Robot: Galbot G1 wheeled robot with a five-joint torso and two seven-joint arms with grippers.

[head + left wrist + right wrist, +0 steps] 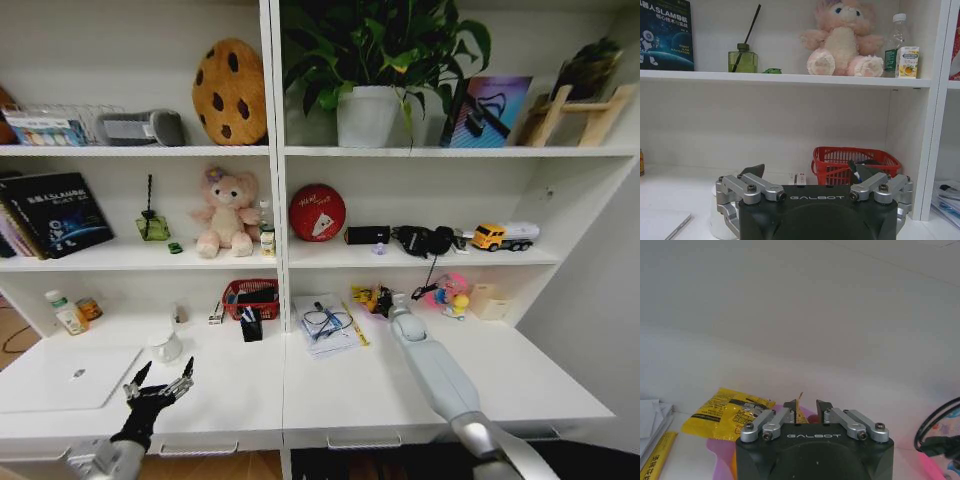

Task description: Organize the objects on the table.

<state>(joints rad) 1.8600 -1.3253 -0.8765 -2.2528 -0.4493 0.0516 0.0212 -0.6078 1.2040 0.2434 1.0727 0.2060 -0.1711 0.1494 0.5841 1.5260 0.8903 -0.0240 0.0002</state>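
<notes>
My left claw (160, 385) hangs high over the front of the surface (330, 395), fingers spread wide apart with nothing between them. Just ahead of it stands a small white cup (165, 346), and beside it to my left the slim silver laptop (65, 377) lies flat and closed. That laptop looks stiff, smooth and slippery, heavier than anything else here; I judge it best slid or lifted by a long edge, never pinched at a corner.

My right claw (805, 411) is stretched far back on the right half of the surface, its fingers nearly together on a thin yellow edge; I cannot tell whether they truly clamp it. A yellow packet (725, 412) lies just beside and beneath it, on something pink. That packet should be light, crinkly and limp, so a pinch at its rim seems right.

Further out, the blue pen (326, 312) rests on a stack of papers (326, 328) well apart from both claws, thin and apt to roll. The tiny green toy car (772, 71) sits on the shelf above, near the diffuser bottle (742, 60).
</notes>
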